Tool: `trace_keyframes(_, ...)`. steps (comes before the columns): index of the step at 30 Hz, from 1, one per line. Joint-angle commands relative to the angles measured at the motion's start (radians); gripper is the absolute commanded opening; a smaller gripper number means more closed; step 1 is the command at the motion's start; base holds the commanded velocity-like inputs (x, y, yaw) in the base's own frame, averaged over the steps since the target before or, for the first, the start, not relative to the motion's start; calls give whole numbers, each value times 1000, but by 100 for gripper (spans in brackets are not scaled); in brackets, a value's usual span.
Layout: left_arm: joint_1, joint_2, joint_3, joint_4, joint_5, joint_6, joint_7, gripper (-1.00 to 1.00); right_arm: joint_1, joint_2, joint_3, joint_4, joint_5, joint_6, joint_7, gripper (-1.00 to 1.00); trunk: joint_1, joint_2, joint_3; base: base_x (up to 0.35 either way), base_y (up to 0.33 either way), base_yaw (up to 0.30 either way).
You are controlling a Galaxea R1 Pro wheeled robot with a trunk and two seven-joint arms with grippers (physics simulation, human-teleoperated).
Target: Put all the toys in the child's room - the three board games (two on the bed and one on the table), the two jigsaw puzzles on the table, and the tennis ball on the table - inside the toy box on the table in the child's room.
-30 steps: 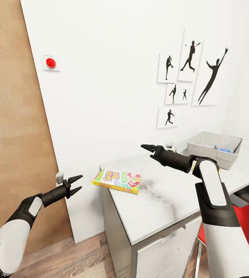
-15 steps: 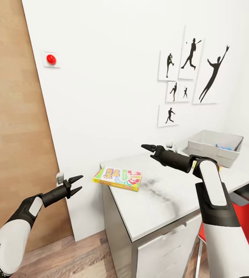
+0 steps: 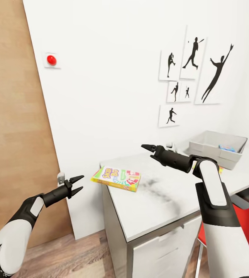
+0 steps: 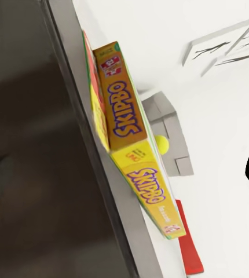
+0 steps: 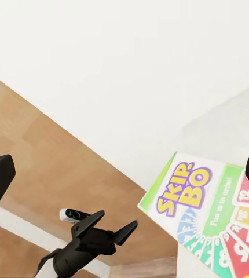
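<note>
From the head view, we see the board game (image 3: 117, 178) lying flat at the back-left corner of the table (image 3: 166, 200), the toy box (image 3: 217, 149) at its far end. Our left gripper (image 3: 78, 184) hangs beside the table, fingers spread and empty; our right gripper (image 3: 148, 147) hovers above the tabletop, and its fingers are open and empty. The left wrist view shows the game's yellow edge and the tennis ball (image 4: 161, 144) beyond it.

board game (image 3: 117, 178) on worktop (image 3: 166, 200) left corner | toy box (image 3: 217, 149) far right on worktop
</note>
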Motion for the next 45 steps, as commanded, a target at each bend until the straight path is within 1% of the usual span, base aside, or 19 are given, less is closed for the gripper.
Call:
trace_keyframes(1,-1,0,3,1,0,6,-2,100,-1,0,0,-1,-10,3,-10,100,0,-1,-1,0,-86,74)
trace_keyframes(7,-2,-1,3,1,0,6,-2,100,-1,0,0,-1,-10,3,-10,100,0,-1,-1,0,-197,75)
trace_keyframes(17,-1,-1,3,1,1,5,-3,100,-1,0,0,-1,-11,3,-10,100,0,-1,-1,0,-50,67)
trace_keyframes(23,-2,-1,3,1,-1,5,-3,100,-1,-1,0,-1,-10,3,-10,100,0,-1,-1,35,-175,10)
trace_keyframes(33,-2,0,3,1,-1,5,-7,100,-1,-1,0,0,-9,3,-10,100,0,-1,-1,7,-25,1)
trace_keyframes(43,-2,11,3,0,-2,4,-15,100,1,-1,-6,2,-1,3,-10,100,0,-1,-1,0,-1,0)
trace_keyframes(45,-2,16,3,-1,-2,2,-16,100,4,0,-8,3,0,3,-10,100,0,-1,-1,0,0,0)
